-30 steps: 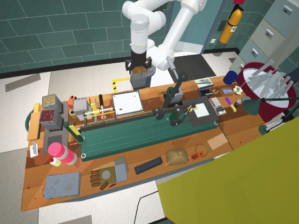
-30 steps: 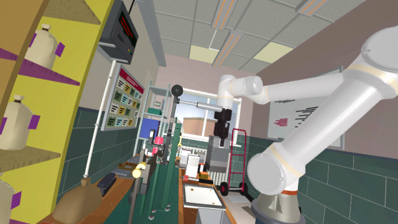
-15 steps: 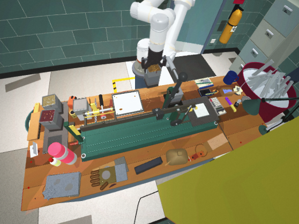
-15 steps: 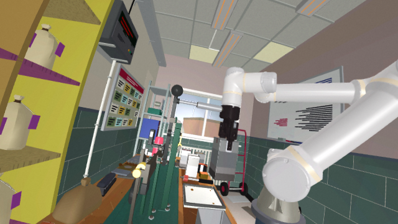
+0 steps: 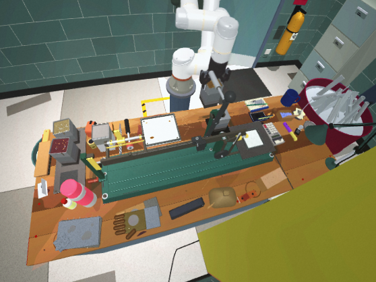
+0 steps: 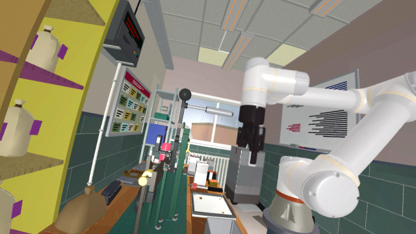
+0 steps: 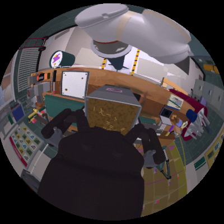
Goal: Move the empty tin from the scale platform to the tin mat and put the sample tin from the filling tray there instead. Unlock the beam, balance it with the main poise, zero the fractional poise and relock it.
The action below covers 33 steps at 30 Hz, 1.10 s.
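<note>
The sample tin, a grey square tin filled with brown granular material, hangs in the air above the bench's back edge, and my gripper's fingers are clamped on its two sides. In the side camera the tin and gripper are behind the scale's upright lever. The scale platform, a white square on a dark plate, is at the right end of the green beam scale. The tin mat is a white framed square behind the beam. An empty-looking grey tin stands left of the mat.
Behind the bench stand the robot base and a tiled wall. The filling tray at the left end holds two more tins. A red bin of white sticks, a calculator and a blue mug crowd the right end.
</note>
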Motion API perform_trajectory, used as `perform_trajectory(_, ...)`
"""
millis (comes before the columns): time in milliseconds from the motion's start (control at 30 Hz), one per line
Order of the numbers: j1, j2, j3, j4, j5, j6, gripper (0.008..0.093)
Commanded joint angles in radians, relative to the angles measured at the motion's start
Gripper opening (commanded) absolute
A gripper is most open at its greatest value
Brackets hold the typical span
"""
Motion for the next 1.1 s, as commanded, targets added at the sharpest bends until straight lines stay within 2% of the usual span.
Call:
perform_trajectory(0,0.026,0.006,-0.008,-0.012,0.000,0.026,0.0080)
perform_trajectory(267,0.243,0.084,-0.035,-0.064,0.000,0.243,0.0080)
perform_trajectory(533,0.416,0.169,-0.069,-0.115,0.000,0.416,0.0080)
perform_trajectory(800,0.540,0.244,-0.105,-0.155,0.000,0.541,0.0080)
perform_trajectory(1067,0.622,0.302,-0.136,-0.182,0.000,0.623,0.0080)
